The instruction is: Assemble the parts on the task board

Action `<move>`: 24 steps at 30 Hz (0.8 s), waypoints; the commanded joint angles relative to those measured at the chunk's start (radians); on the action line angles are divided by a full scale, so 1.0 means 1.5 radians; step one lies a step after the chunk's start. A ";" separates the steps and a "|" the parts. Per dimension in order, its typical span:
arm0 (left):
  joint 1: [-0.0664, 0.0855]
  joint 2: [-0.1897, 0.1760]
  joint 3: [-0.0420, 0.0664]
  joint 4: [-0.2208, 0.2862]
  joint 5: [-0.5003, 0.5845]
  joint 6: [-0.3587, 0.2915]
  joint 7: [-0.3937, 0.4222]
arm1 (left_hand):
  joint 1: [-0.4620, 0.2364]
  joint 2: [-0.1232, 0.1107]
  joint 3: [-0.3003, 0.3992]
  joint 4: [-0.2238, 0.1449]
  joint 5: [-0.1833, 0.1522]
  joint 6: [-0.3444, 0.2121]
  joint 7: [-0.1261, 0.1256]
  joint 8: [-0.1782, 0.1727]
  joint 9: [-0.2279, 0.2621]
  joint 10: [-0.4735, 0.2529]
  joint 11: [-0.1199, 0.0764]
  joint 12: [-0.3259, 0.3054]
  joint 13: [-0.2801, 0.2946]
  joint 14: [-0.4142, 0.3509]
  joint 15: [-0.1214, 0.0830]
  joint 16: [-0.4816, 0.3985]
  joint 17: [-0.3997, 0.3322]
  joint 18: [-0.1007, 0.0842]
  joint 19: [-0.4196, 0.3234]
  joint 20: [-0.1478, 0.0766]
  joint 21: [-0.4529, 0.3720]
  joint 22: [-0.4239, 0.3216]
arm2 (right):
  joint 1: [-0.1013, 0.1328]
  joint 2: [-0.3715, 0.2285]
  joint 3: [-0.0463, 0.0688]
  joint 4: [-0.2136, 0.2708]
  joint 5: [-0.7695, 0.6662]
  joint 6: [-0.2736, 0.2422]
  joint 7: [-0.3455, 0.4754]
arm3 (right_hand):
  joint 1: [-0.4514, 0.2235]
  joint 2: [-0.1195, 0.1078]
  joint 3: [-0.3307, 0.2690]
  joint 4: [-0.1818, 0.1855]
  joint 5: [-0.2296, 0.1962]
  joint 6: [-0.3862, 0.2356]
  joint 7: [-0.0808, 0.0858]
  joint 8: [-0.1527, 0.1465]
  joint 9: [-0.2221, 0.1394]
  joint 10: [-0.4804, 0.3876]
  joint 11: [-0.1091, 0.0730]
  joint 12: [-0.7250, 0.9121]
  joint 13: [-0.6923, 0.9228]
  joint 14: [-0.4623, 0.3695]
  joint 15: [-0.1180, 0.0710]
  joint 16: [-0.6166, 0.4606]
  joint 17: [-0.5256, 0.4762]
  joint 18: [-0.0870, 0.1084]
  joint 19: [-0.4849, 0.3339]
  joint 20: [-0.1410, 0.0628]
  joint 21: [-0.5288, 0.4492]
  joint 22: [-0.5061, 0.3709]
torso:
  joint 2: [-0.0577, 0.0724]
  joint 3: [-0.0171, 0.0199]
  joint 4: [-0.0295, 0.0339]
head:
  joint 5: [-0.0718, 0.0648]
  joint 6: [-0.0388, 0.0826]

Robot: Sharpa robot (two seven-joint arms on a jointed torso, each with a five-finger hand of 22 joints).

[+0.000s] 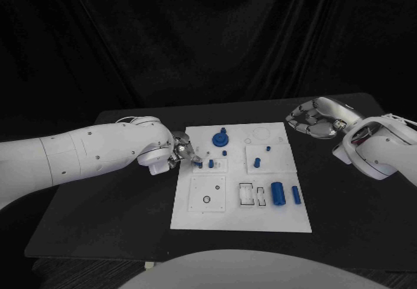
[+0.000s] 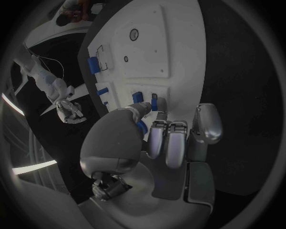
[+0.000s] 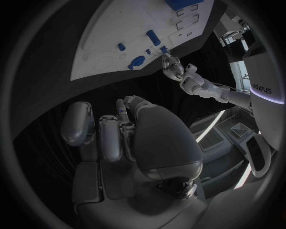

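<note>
Metal left hand (image 1: 180,152) pinches small blue part (image 2: 142,127) over flat white task board (image 1: 228,214).

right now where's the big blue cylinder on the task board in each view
Head view: the big blue cylinder lies in the near right part of the task board, beside a thinner blue peg.
Left wrist view: it shows at the board's far edge, past the left hand.
Right wrist view: it sits at the picture's top edge.
Shared landmark: the rectangular slots beside it.
</note>
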State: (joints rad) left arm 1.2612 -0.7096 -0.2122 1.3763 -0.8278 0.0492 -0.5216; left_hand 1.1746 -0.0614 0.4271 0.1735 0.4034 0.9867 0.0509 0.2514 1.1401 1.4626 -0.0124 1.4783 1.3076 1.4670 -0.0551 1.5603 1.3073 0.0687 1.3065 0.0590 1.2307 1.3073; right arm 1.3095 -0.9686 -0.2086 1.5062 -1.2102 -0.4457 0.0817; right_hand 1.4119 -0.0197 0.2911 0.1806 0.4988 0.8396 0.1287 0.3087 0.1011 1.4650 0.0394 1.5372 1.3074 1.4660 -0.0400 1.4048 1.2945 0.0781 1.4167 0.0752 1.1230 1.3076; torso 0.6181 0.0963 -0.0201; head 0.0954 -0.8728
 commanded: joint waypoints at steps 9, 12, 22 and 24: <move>-0.003 -0.004 0.000 0.007 -0.003 0.017 -0.003 | 0.003 0.006 0.003 -0.007 0.005 0.000 -0.003 -0.001 0.003 0.020 -0.002 -0.001 0.132 0.051 0.001 -0.003 0.151 0.010 -0.002 0.000 0.000 0.101 | -0.002 0.002 0.001 -0.001 -0.001 0.002 -0.010 | 0.000 0.001 0.001 -0.002 0.003 0.003 -0.001 0.001 0.000 0.033 0.001 -0.003 0.113 0.030 0.005 -0.002 -0.001 0.010 -0.005 -0.001 -0.001 0.088 | 0.000 -0.0002 -0.0002 | 0.001 0.000; -0.004 -0.004 0.000 0.008 -0.003 0.017 -0.002 | 0.003 0.006 0.004 -0.008 0.006 0.000 -0.003 -0.001 0.004 0.019 -0.002 -0.001 0.132 0.051 0.001 -0.003 0.150 0.010 -0.002 0.000 -0.001 0.101 | -0.002 0.002 0.001 -0.001 -0.001 0.002 -0.010 | -0.001 0.001 0.002 -0.002 0.003 0.003 -0.001 0.001 0.000 0.032 0.001 -0.003 0.112 0.029 0.004 -0.004 -0.003 0.011 -0.006 -0.001 -0.003 0.087 | 0.000 0.0000 -0.0003 | 0.002 0.000; -0.005 -0.004 0.000 0.010 -0.003 0.018 0.000 | 0.003 0.006 0.004 -0.009 0.006 -0.001 -0.003 -0.001 0.004 0.019 -0.002 -0.002 0.131 0.051 0.001 -0.003 0.150 0.010 -0.003 0.000 -0.002 0.101 | -0.002 0.003 0.001 -0.002 -0.001 0.004 -0.012 | -0.001 0.001 0.002 -0.002 0.003 0.003 -0.001 0.001 0.000 0.032 0.001 -0.003 0.112 0.029 0.004 -0.004 -0.003 0.011 -0.006 -0.001 -0.003 0.087 | 0.000 0.0000 -0.0001 | 0.001 0.000; -0.005 -0.003 0.000 0.009 -0.003 0.018 0.000 | 0.003 0.006 0.004 -0.010 0.006 -0.001 -0.003 -0.001 0.004 0.018 -0.002 -0.002 0.131 0.050 0.001 -0.003 0.149 0.010 -0.003 0.000 -0.002 0.101 | -0.002 0.003 0.001 -0.002 -0.001 0.005 -0.012 | -0.001 0.001 0.002 -0.002 0.003 0.003 -0.001 0.001 0.000 0.032 0.001 -0.003 0.112 0.029 0.004 -0.004 -0.003 0.011 -0.006 -0.001 -0.003 0.087 | 0.000 0.0000 0.0000 | 0.001 0.000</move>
State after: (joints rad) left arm 1.2571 -0.7158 -0.2126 1.3892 -0.8286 0.0614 -0.5227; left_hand 1.1745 -0.0614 0.4337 0.1669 0.4075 0.9859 0.0543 0.2513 1.1451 1.4626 -0.0124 1.4783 1.3075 1.4670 -0.0551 1.5604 1.3074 0.0687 1.3065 0.0590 1.2307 1.3073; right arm 1.3087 -0.9645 -0.2087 1.5036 -1.2102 -0.4436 0.0812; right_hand 1.4119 -0.0197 0.2911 0.1806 0.4988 0.8396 0.1286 0.3087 0.1011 1.4650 0.0394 1.5373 1.3073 1.4660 -0.0400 1.4053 1.2915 0.0780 1.4132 0.0716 1.1230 1.3074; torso 0.6180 0.0963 -0.0203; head 0.0971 -0.8728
